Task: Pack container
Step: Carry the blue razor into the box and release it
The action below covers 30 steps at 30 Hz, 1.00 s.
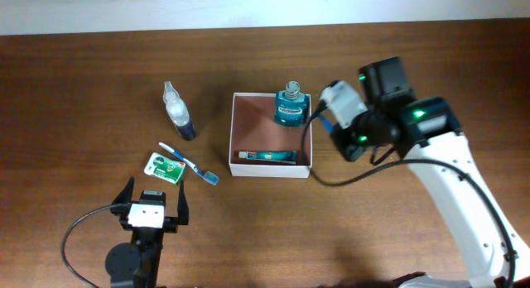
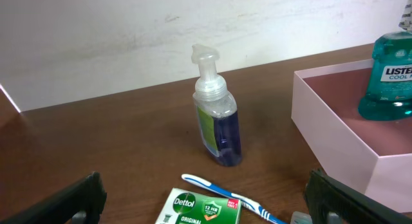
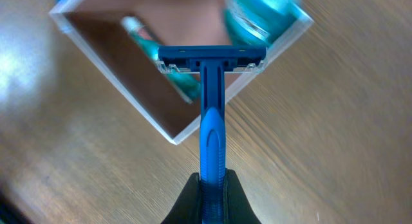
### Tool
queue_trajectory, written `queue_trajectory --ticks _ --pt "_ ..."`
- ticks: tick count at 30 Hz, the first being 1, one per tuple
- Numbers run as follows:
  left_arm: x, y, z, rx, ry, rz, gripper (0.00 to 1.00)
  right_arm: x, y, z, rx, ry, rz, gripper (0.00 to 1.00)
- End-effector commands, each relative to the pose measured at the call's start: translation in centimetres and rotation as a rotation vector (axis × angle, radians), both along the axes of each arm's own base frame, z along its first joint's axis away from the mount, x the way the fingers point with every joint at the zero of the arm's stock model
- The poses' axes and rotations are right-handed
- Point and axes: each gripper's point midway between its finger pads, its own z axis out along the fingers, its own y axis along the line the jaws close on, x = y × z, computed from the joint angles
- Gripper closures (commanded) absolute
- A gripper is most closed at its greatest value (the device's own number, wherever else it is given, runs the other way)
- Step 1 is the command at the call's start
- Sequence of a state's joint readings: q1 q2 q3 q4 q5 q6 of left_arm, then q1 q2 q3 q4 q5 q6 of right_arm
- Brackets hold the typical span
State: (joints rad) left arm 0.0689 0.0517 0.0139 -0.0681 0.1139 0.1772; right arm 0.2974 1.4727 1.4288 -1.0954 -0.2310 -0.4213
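Right claw (image 3: 210, 184) pinches razor (image 3: 212, 121) near container (image 1: 273, 170); next: carry over rim, release inside. Left claw (image 1: 154, 199) wide, idle.

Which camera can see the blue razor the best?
The right wrist view: the blue razor fills the middle, pinched in the right end effector. Overhead shows only a blue sliver beside the container. The left wrist view misses it.

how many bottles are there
2: the pump bottle stands left of the container, outside it, and the mouthwash bottle stands inside it at its far right corner. None seems hidden.
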Motion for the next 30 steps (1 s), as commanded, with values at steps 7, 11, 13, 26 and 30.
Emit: queue_trajectory --ticks 7,11,13,26,30 --pt "0.0 0.3 -0.3 -0.004 0.007 0.014 0.01 0.0 6.1 -0.7 -0.03 -0.115 0.338 0.96" --pt "0.0 0.3 -0.3 -0.004 0.007 0.014 0.01 1.2 7.5 -2.7 -0.045 -0.115 0.392 0.96" --pt "0.0 0.3 -0.3 -0.004 0.007 0.014 0.01 1.8 8.0 -3.8 -0.053 -0.11 0.411 0.96" --pt "0.0 0.3 -0.3 -0.004 0.007 0.014 0.01 4.3 9.4 -8.4 -0.1 -0.128 0.537 0.96" --pt "0.0 0.3 -0.3 -0.004 0.007 0.014 0.01 4.5 9.4 -9.7 -0.119 -0.119 0.577 0.96"
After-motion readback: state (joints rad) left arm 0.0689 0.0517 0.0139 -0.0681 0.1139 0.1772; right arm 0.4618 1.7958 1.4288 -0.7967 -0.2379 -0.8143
